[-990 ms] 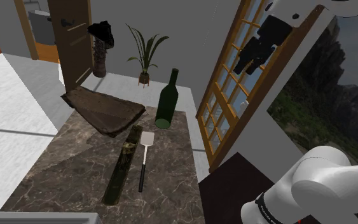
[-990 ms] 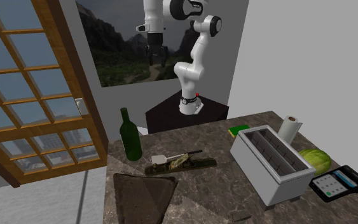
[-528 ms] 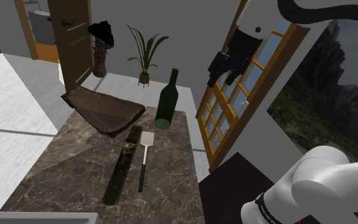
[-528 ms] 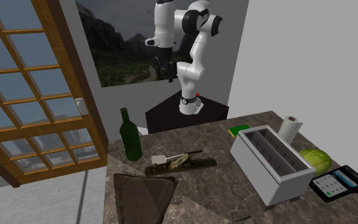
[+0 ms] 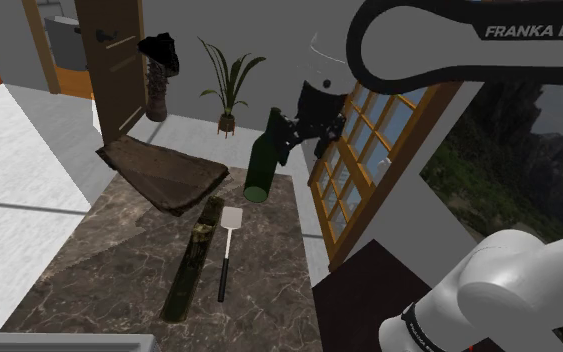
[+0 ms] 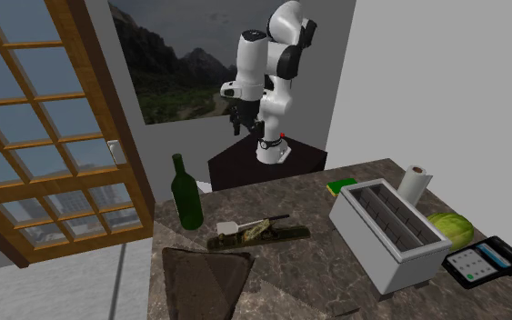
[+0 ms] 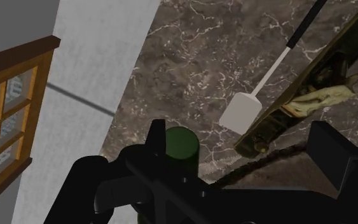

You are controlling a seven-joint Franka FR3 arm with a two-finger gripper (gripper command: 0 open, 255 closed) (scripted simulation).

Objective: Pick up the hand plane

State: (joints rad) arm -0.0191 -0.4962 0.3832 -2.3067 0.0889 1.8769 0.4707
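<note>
The hand plane (image 5: 194, 255) is a long, dark greenish tool lying flat on the marble counter (image 5: 109, 280), also seen as the hand plane (image 6: 256, 234) and the hand plane (image 7: 311, 95). A white-bladed spatula (image 5: 228, 245) lies right beside it. My gripper (image 5: 299, 135) hangs open and empty, high in the air beside the neck of a green bottle (image 5: 263, 158). In the second exterior view the gripper (image 6: 238, 123) is well above the counter's far end. In the wrist view the gripper (image 7: 244, 149) looks down on the bottle top (image 7: 180, 145) and the spatula blade (image 7: 241, 111).
A dark slab (image 5: 164, 172) overhangs the counter past the plane. A toaster (image 6: 386, 227), paper roll (image 6: 415, 182), green sponge (image 6: 340, 186), cabbage (image 6: 449, 227) and keypad device (image 6: 486, 261) occupy the counter's other side. A wooden lattice window (image 5: 369, 130) stands behind the gripper.
The arm has swung the gripper down and toward the shoulder view's left, from high by the window to beside the bottle's neck. Nothing on the counter moved.
</note>
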